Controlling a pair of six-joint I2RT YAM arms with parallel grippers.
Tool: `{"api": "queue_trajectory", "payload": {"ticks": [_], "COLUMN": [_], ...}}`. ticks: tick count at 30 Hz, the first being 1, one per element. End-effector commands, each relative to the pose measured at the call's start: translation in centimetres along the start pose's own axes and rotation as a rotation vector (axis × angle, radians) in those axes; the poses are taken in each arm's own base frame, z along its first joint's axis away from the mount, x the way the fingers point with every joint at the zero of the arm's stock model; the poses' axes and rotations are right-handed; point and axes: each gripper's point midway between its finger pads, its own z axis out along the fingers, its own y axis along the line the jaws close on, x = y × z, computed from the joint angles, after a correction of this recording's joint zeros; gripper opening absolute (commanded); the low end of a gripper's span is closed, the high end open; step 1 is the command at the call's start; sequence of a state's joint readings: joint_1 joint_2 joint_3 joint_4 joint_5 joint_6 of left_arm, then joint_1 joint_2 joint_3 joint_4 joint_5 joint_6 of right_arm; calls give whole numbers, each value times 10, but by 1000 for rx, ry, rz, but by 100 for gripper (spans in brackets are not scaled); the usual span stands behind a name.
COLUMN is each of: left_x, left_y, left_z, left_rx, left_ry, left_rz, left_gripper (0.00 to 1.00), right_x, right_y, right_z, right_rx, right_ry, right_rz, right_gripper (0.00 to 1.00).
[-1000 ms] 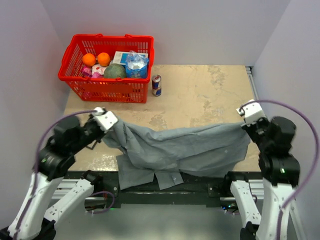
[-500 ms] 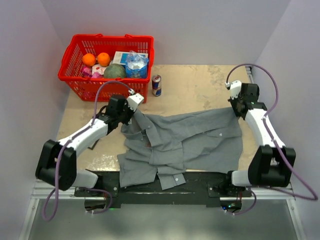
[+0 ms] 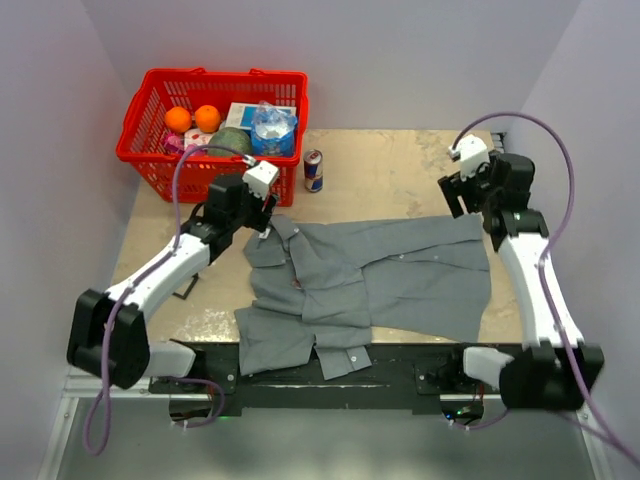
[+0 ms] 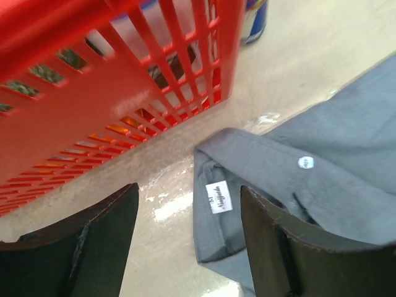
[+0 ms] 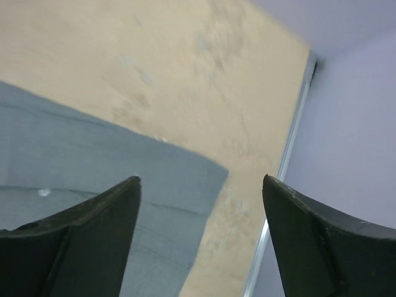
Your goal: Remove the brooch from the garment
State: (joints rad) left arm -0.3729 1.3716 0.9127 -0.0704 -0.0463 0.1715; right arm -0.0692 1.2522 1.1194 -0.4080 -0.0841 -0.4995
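Note:
The garment [image 3: 390, 280], a grey button-up shirt, lies spread flat on the table, with a sleeve hanging over the near edge. A tiny reddish spot, the brooch [image 3: 296, 284], shows on its front below the collar. My left gripper [image 3: 263, 213] hovers open just above the collar; the left wrist view shows the collar's white label [image 4: 217, 197] between my open fingers [image 4: 187, 189]. My right gripper [image 3: 463, 196] hangs open over the shirt's far right corner [image 5: 185, 179], with nothing between its fingers [image 5: 202, 179].
A red basket [image 3: 213, 178] with oranges, a green melon and packets stands at the back left, close to my left gripper [image 4: 124, 86]. A drink can [image 3: 313, 171] stands beside it. The table's right edge rail [image 5: 288, 161] runs close by my right gripper.
Both grippers held the shirt up by its corners, carried it forward and lowered it. They have now opened and let go, and the shirt lies flat.

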Motion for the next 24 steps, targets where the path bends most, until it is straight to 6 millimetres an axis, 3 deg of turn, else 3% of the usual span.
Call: {"api": "queue_trajectory", "payload": {"ticks": [1, 2, 3, 6, 9, 15, 20, 22, 23, 24], "left_x": [-19, -10, -7, -6, -3, 8, 11, 13, 11, 9], "left_y": [-12, -13, -13, -12, -10, 7, 28, 30, 32, 33], "left_z": [-34, -37, -39, -43, -44, -39, -42, -41, -41, -41], "left_rx": [96, 112, 116, 142, 155, 154, 114, 110, 105, 105], "left_ry": [-47, -13, -7, -10, -14, 25, 16, 17, 14, 9], "left_rz": [-66, -88, -114, -181, -210, -211, -145, -133, -139, -146], "left_gripper": [71, 71, 71, 70, 70, 70, 69, 69, 69, 69], "right_x": [-42, -30, -21, 19, 63, 141, 168, 179, 175, 185], "right_y": [124, 147, 183, 242, 285, 335, 360, 365, 378, 380], "right_z": [-77, -87, -100, -118, -131, -165, -183, -181, -182, -180], "right_rx": [-440, -518, -622, -862, -1055, -1364, -1469, -1464, -1443, -1437], "right_ry": [-326, -314, -339, -312, -294, -378, -446, -422, -477, -439], "right_rz": [-402, -447, -534, -703, -898, -1271, -1405, -1428, -1450, -1437], "right_gripper": [80, 79, 74, 64, 50, 52, 54, 54, 54, 54]}}
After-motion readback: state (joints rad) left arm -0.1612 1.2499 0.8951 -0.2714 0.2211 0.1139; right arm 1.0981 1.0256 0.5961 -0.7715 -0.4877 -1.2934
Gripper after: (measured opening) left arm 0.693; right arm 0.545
